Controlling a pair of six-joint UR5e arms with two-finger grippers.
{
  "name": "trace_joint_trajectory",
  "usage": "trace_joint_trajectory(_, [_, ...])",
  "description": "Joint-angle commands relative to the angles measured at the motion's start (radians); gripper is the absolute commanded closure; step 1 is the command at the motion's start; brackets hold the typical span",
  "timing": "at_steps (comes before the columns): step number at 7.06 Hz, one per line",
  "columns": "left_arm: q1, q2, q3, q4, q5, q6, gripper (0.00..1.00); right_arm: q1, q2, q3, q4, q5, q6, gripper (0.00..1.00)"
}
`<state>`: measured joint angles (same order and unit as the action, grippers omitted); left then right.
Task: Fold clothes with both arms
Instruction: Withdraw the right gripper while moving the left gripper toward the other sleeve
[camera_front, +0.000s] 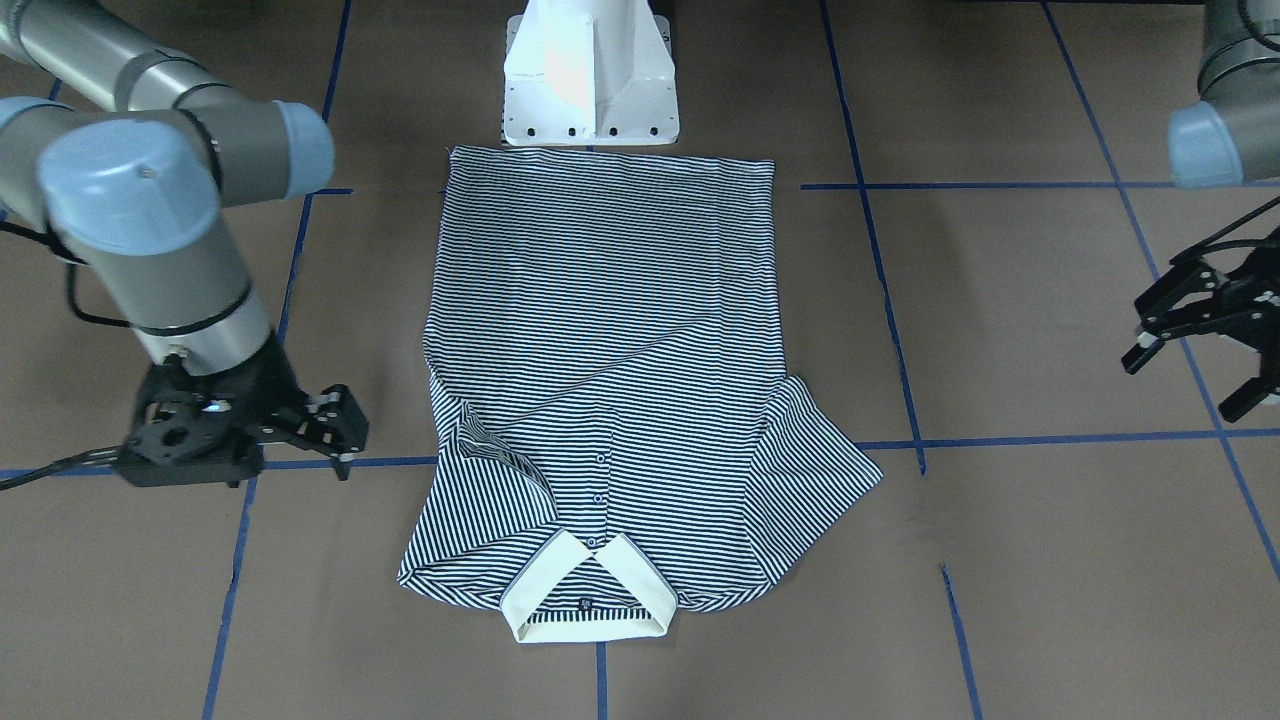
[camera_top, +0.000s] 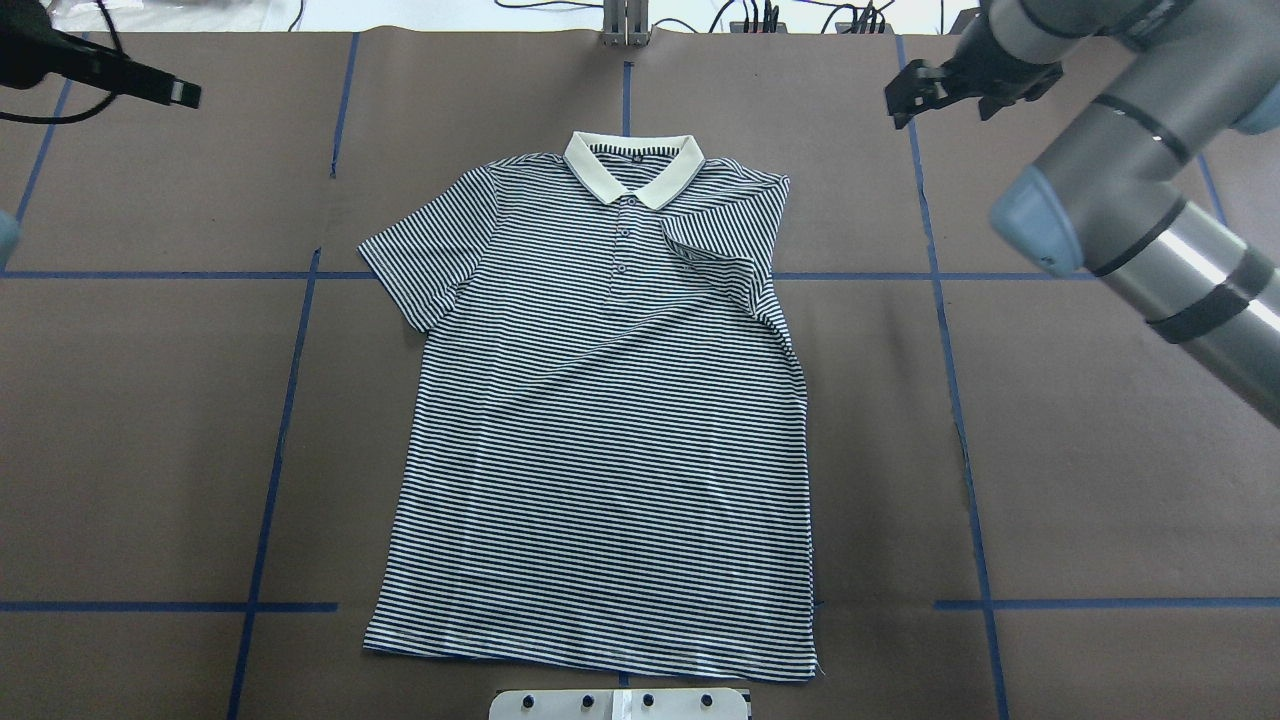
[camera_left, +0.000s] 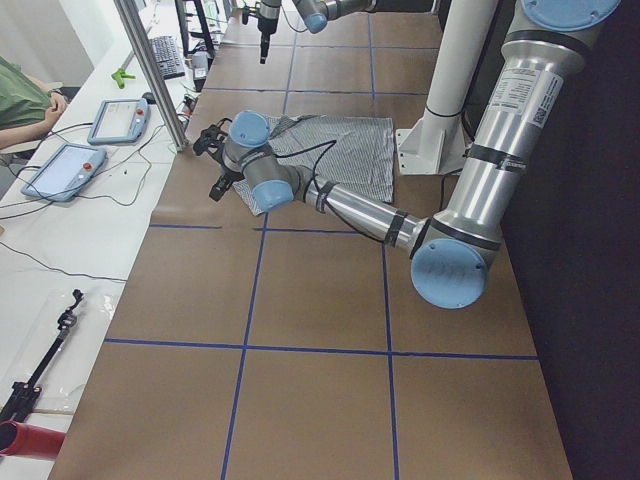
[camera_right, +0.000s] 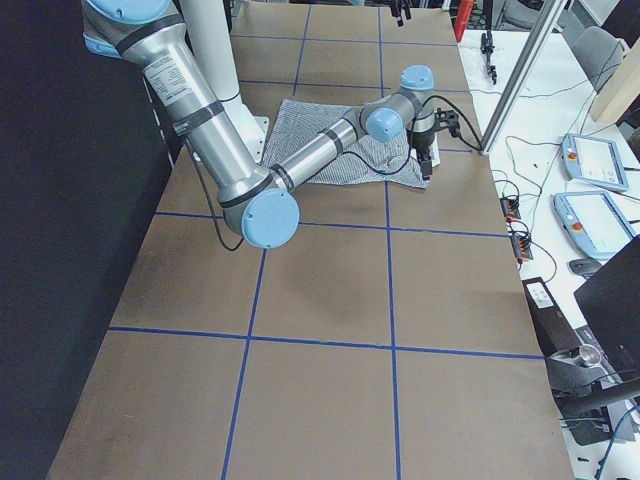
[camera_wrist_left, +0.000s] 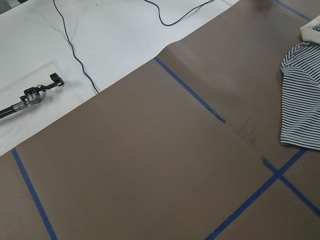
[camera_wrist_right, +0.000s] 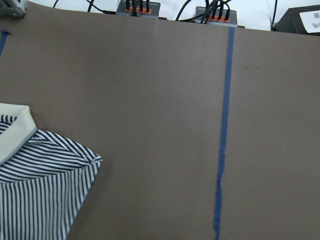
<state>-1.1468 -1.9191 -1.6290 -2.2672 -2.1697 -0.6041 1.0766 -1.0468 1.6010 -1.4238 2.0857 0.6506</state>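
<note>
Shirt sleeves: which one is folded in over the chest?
The sleeve on the robot's right: it's doubled over the chest; the left sleeve lies spread flat.

Pretty obviously a robotics lab: two robot arms (camera_top: 1130, 230) over a table (camera_top: 1100, 450) with a blue tape (camera_top: 150, 274) grid, a white pedestal (camera_front: 590, 80), control tablets (camera_left: 62, 170) on the side bench (camera_left: 70, 250), and power strips (camera_wrist_right: 137, 6).
</note>
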Motion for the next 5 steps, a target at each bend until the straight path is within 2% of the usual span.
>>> trace_joint_trajectory(1, [0.186, -0.044, 0.006, 0.005, 0.178, -0.127, 0.0, 0.152, -0.207, 0.002, 0.183, 0.167, -0.172, 0.0])
trace_joint_trajectory(2, [0.237, -0.049, 0.021, 0.002, 0.23, -0.314, 0.07, 0.179, -0.269, 0.005, 0.242, 0.189, -0.189, 0.0])
trace_joint_trajectory(3, [0.328, -0.054, 0.046, 0.0, 0.39, -0.476, 0.26, 0.181, -0.277, 0.005, 0.249, 0.191, -0.187, 0.0])
trace_joint_trajectory(5, [0.395, -0.098, 0.16, 0.001, 0.485, -0.569, 0.37, 0.181, -0.279, 0.005, 0.249, 0.189, -0.184, 0.0])
